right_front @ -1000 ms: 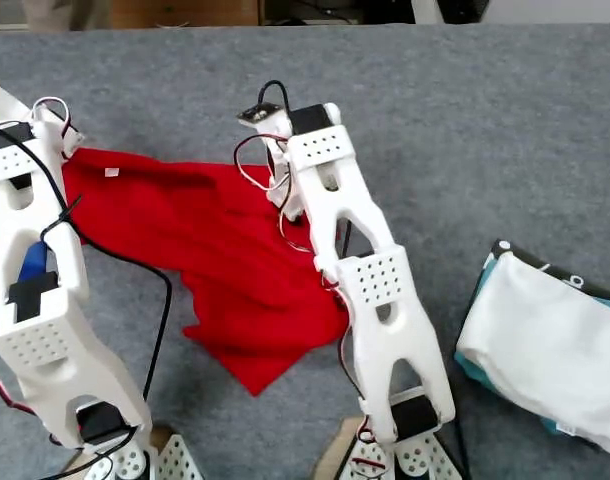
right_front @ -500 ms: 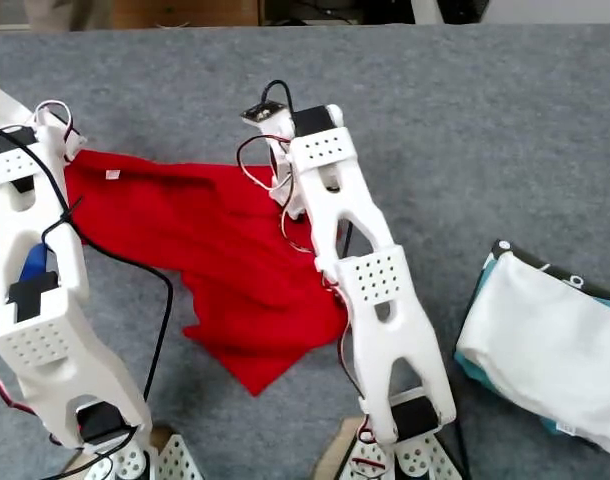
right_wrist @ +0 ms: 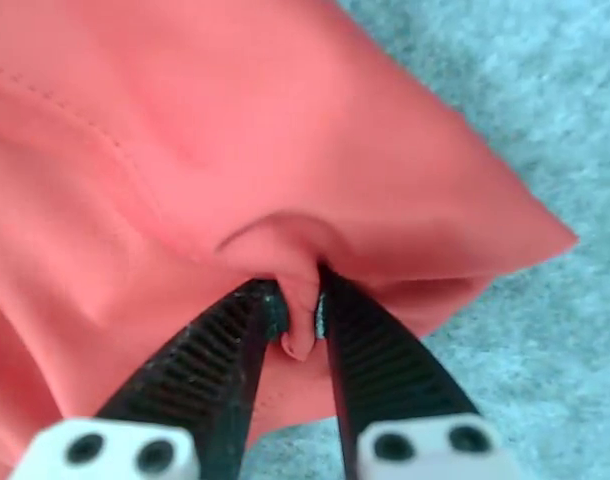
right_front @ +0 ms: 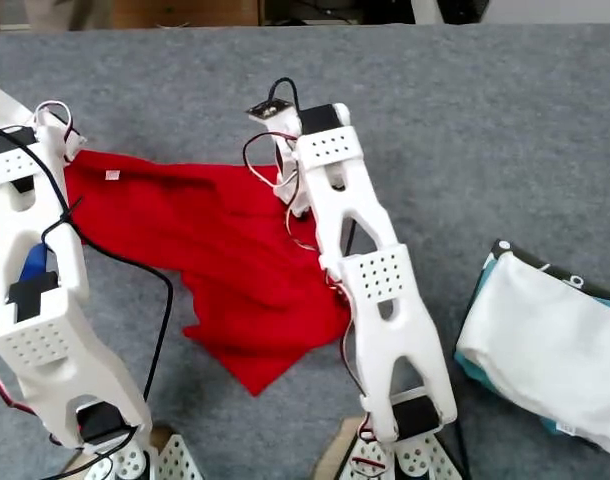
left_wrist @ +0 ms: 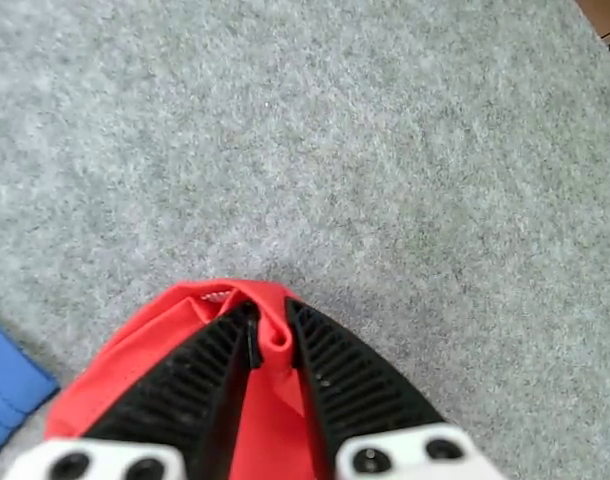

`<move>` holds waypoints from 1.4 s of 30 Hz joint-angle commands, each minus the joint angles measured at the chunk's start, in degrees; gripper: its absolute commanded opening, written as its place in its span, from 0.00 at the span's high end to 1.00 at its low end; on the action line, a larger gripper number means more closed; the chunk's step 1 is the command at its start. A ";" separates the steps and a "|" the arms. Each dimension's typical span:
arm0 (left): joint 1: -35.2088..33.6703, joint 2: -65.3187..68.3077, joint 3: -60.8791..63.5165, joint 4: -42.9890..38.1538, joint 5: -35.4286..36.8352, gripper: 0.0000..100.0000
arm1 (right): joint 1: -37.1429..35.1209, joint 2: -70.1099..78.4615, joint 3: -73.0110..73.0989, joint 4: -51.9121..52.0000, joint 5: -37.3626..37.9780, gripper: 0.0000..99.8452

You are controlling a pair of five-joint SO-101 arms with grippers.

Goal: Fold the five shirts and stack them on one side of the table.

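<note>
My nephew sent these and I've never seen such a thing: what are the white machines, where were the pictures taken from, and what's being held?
Those are two small robot arms at a grey table. One picture looks down from a fixed camera; the other two come from cameras on each arm's wrist. A red shirt lies spread out, not yet folded. The left gripper pinches one corner of it, the right gripper a fold near another corner. A folded stack, white on top, sits beyond the right arm.
</note>
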 commanded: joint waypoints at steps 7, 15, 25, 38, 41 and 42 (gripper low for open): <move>-0.53 -0.75 -0.18 -0.88 -0.53 0.98 | 1.89 -3.21 0.22 0.97 2.37 0.94; -0.53 -0.75 -0.18 -0.88 -0.53 0.98 | 1.98 -3.38 0.31 0.97 2.02 0.93; -0.53 -0.75 -0.18 -0.88 -0.53 0.98 | 1.80 -3.56 0.31 1.05 1.41 0.82; -0.53 -0.75 -0.18 -0.79 -0.53 0.98 | 2.15 -3.47 0.40 1.14 1.76 0.95; -0.53 -0.75 -0.18 -0.79 -0.53 0.98 | 2.59 -3.47 0.04 1.14 1.76 0.95; -0.53 -0.75 -0.18 -0.79 -0.53 0.98 | 2.68 -3.56 -0.04 1.14 1.76 0.95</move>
